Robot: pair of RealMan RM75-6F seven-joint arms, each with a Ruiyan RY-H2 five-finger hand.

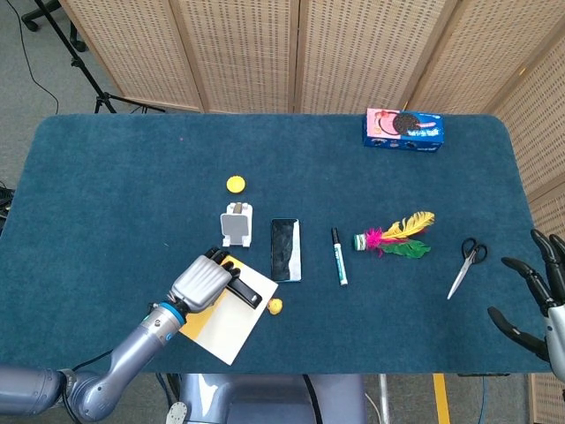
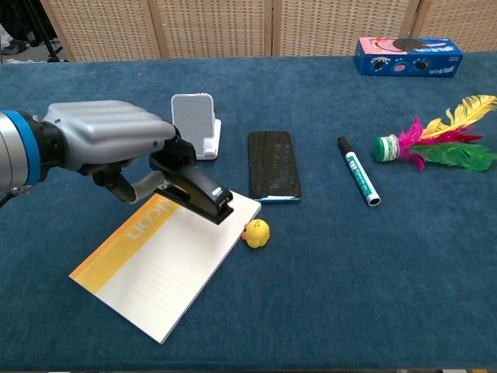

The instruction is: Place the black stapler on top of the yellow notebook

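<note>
The left hand [image 2: 109, 148] holds the black metal stapler [image 2: 194, 190], its fingers [image 1: 221, 259] wrapped around the rear end, and carries it over the yellow-and-white paper notebook [image 2: 167, 260]. The stapler's nose points down toward the notebook's far right corner, low over the cover; whether it touches the paper cannot be told. The carry looks nearly done; what is left, I judge, is setting the stapler flat on the cover, letting go and pulling the hand clear. A small yellow toy figure [image 2: 256, 232] sits just beside the notebook's right edge, and a black smartphone [image 2: 273, 165] lies beyond that corner, near the drop spot. The right hand [image 1: 540, 296] waits well apart from the notebook at the right edge of the blue carpeted tabletop [image 1: 115, 177], fingers spread and holding nothing.
</note>
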